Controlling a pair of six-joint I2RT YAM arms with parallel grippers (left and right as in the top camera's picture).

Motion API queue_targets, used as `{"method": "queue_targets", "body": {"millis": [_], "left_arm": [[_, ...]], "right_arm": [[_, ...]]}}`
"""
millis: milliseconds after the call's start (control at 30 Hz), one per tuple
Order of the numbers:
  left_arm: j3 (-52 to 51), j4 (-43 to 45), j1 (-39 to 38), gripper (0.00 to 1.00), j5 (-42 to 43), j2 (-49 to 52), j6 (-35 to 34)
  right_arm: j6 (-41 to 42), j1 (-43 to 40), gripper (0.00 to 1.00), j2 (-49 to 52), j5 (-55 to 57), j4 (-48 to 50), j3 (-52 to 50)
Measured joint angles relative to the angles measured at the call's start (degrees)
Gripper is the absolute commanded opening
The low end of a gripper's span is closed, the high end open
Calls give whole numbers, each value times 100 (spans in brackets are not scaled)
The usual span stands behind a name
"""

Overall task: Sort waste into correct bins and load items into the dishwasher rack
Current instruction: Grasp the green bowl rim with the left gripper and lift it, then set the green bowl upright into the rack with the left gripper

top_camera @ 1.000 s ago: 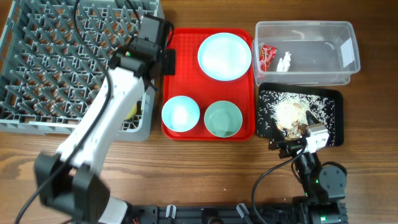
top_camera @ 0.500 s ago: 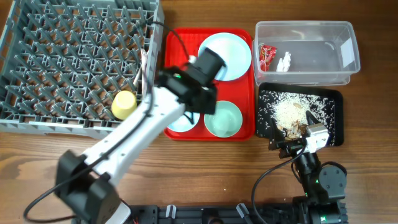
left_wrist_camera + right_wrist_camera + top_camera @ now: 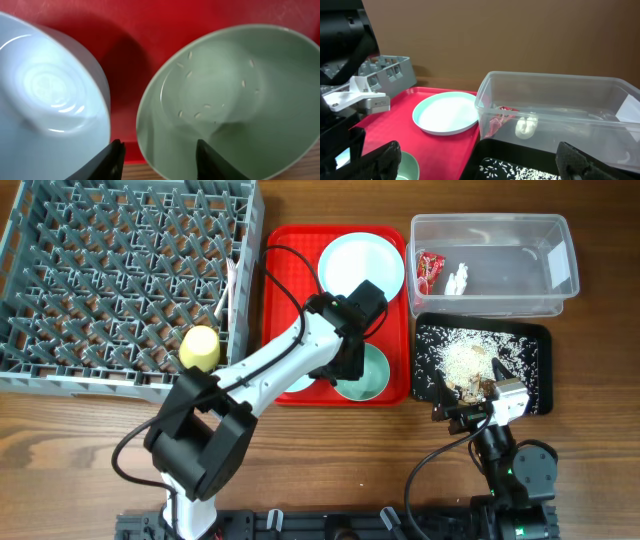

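My left gripper (image 3: 343, 368) (image 3: 160, 161) is open and low over the red tray (image 3: 290, 255), its jaws straddling the left rim of the greenish bowl (image 3: 368, 377) (image 3: 225, 95), which holds a few rice grains. The other pale blue bowl (image 3: 50, 95) is beside it, mostly hidden under my arm overhead. The plate (image 3: 350, 265) (image 3: 447, 112) lies at the tray's back. The yellow cup (image 3: 200, 348) sits in the grey rack (image 3: 100, 270). The clear tub (image 3: 500, 280) (image 3: 560, 100) holds the red wrapper (image 3: 430, 268) (image 3: 497, 120) and white bits (image 3: 458, 278) (image 3: 526, 125). Rice and scraps (image 3: 470, 360) lie in the black tray (image 3: 535, 340). My right gripper (image 3: 462, 412) (image 3: 482, 167) is open and empty at that tray's front edge.
The rack's corner (image 3: 390, 70) shows beyond the red tray (image 3: 395, 120) in the right wrist view. My left arm (image 3: 260, 370) crosses the tray's front left corner. Bare wooden table (image 3: 330, 450) lies in front of the trays.
My left arm swung right from the rack, leaving the yellow cup there, and came down over the two bowls on the red tray. My right arm has not moved.
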Motion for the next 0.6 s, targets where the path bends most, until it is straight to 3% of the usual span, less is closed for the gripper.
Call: {"method": "queue_targets", "body": {"millis": [133,367,400,467,600], "left_arm": [[0,96,9,24,4,111,-63],[-2,205,9,23,-4,238,-81],[-15,260,9,20,-9,238,-81],[-85,400,9,5,-9,238,-94],[-299,459,9,4,-31,240,-114]], "right_arm": [[0,0,100,0,0,0,0],[0,0,100,0,0,0,0],[0,0,100,0,0,0,0],[0,0,100,0,0,-2,0],[0,0,100,0,0,-2,0]]}}
